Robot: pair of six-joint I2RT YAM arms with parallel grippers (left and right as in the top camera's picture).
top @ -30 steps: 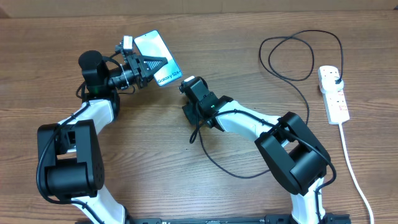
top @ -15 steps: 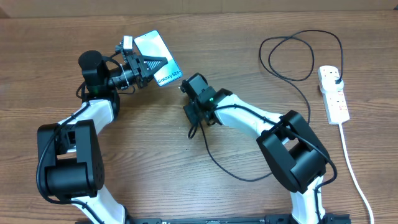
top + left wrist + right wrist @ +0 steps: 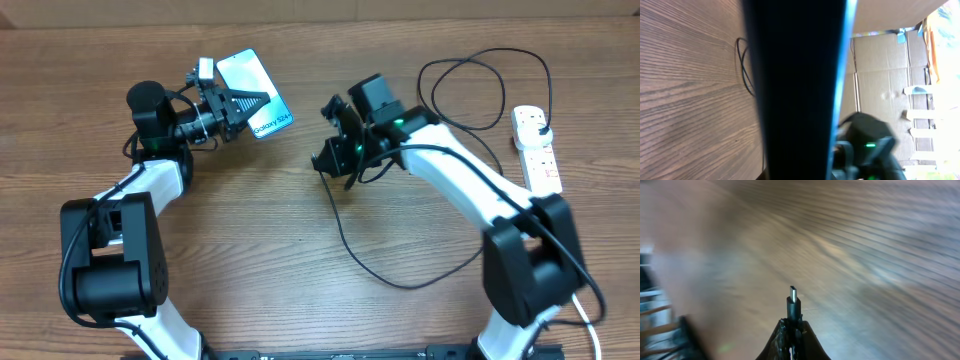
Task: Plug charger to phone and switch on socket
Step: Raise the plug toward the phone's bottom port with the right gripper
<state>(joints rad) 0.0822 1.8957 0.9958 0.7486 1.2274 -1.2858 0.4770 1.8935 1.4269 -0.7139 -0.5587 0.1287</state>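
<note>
**Connector in hand, port not yet met**

Clamps the slim rectangular smartphone with the pale blue screen (image 3: 245,72) in the left hand (image 3: 243,100), text edge turned toward the right arm. Pinches the small black connector tip (image 3: 794,294) of the long thin black charger cable (image 3: 337,220) in the clenched right hand (image 3: 335,152), well apart from the smartphone. Leaves the small white power strip (image 3: 535,150) at the wooden table's (image 3: 260,280) right side untouched. Risks scraping beside the port if the tip arrives tilted, or pulling the slack cable taut and twisting the tip in the grip

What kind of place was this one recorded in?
Probably a lab or workshop test bench rather than a home: a bare wood-grain table, brown cardboard panels in the background, and a white power strip.
</note>
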